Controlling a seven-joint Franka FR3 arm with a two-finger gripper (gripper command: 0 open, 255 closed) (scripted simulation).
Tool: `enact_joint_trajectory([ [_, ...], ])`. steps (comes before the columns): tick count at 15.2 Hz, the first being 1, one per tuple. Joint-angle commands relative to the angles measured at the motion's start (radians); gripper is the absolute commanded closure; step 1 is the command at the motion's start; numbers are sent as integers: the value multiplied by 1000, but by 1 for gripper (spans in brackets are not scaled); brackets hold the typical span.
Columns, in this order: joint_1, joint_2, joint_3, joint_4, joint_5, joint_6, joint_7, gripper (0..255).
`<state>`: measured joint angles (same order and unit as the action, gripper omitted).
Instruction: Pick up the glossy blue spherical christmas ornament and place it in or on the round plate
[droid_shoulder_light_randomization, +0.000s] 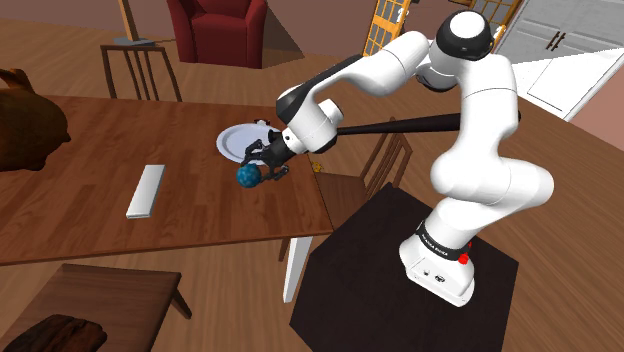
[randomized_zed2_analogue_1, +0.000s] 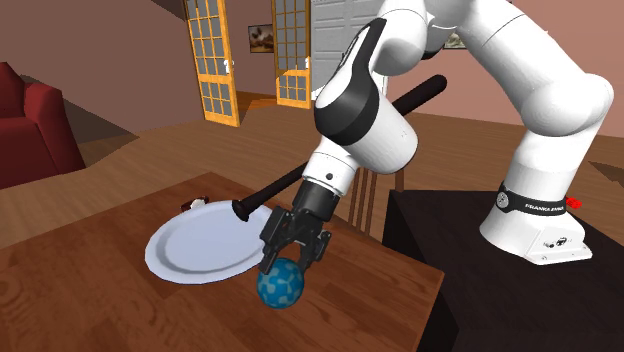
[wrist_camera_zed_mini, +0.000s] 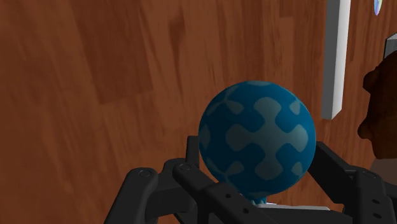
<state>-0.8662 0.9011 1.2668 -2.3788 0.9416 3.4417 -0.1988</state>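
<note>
**Though the ornament (randomized_zed2_analogue_1: 281, 284) is gripped, the plate (randomized_zed2_analogue_1: 195, 248) awaits**

Because the black gripper (randomized_zed2_analogue_1: 291, 258) has its fingers clamped on the blue sphere, picking looks done. It hangs just beside the round white plate's rim, above the wooden table (randomized_zed2_analogue_1: 80, 300). Carrying across and releasing are left. The ball is glossy with paler blue patches, the plate smooth and shallow.

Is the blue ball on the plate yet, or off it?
Off it. The gripper clasps the ball beside the plate, over the bare table.
</note>
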Motion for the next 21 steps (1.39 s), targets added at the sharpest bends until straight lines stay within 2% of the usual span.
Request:
enact_joint_trajectory([
  [1,0,0,-1,-1,1,0,0,255],
  [9,0,1,-1,-1,0,0,0,255],
  [21,-65,-304,75,-27,115,-210,99,255],
])
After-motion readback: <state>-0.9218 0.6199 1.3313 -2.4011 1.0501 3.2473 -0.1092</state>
